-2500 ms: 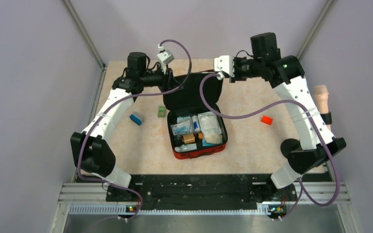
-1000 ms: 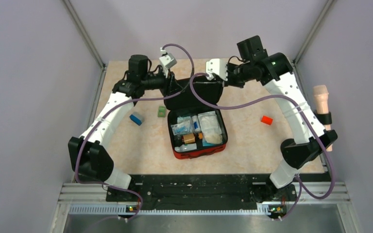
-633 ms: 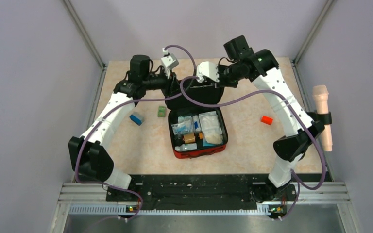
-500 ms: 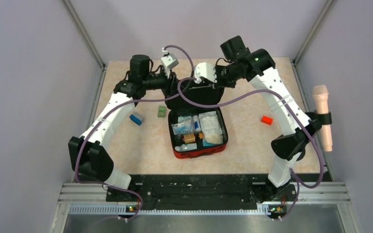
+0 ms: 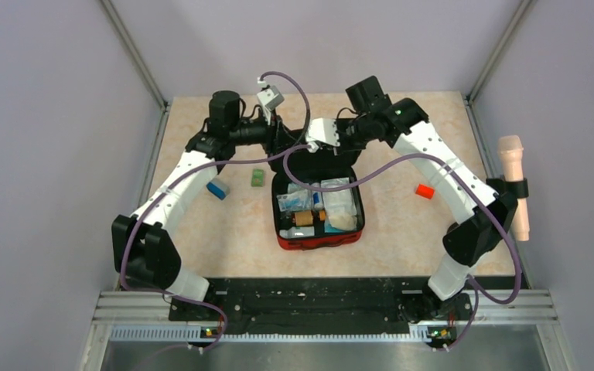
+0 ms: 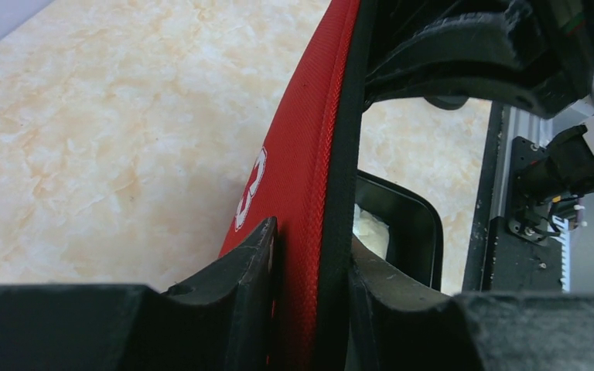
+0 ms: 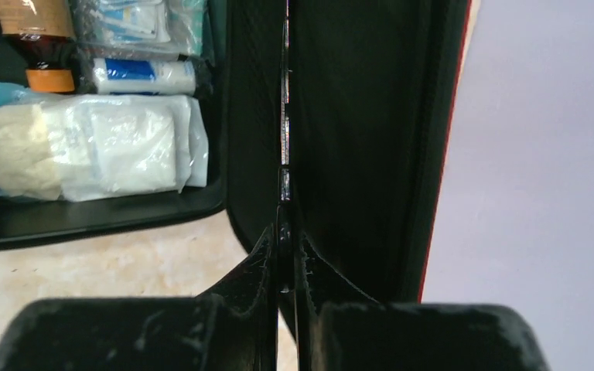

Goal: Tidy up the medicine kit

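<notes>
The medicine kit (image 5: 317,241), a red zip case with black lining, lies open at the table's middle with packets and bottles inside. Its lid (image 5: 303,164) stands raised at the far side. My left gripper (image 5: 282,143) is part open around the lid's red edge (image 6: 302,154), beside the white cross (image 6: 251,189). My right gripper (image 5: 309,149) is shut on a thin black edge of the lid's lining (image 7: 356,116). The right wrist view shows white gauze packs (image 7: 93,147), a blue-white roll (image 7: 143,76) and a brown bottle (image 7: 35,19) in the base.
A small blue box (image 5: 216,189) and a small green item (image 5: 257,178) lie left of the kit. An orange-red cap (image 5: 425,191) lies to the right. A beige cylinder (image 5: 512,185) is mounted at the right wall.
My right arm has swung left and down onto the lid. The lid has stayed raised. My left gripper has stayed on the lid's edge.
</notes>
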You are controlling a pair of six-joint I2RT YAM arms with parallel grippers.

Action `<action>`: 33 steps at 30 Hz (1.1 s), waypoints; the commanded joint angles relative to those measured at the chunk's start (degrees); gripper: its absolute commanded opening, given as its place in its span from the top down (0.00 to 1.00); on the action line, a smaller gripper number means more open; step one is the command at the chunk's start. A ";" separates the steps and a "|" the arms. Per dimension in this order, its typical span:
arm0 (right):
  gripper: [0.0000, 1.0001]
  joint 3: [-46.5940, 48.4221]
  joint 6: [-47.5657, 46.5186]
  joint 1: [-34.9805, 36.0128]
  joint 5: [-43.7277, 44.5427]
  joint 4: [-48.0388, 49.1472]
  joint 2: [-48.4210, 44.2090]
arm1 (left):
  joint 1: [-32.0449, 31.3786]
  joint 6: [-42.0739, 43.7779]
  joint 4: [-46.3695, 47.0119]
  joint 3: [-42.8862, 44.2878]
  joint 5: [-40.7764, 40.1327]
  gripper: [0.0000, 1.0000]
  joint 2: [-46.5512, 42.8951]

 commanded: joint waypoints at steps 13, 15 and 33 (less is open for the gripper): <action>0.57 -3.47 0.17 1.22 -3.01 18.95 -5.93 | -0.73 -4.85 3.94 -0.11 4.64 0.64 -0.62; 0.55 -4.65 0.09 1.25 -2.08 19.09 -7.32 | -0.39 -4.17 3.16 0.41 4.43 0.64 -0.42; 0.33 -30.51 38.58 -1.07 -0.36 46.01 -25.03 | 4.18 -20.14 10.27 7.51 3.65 0.63 7.15</action>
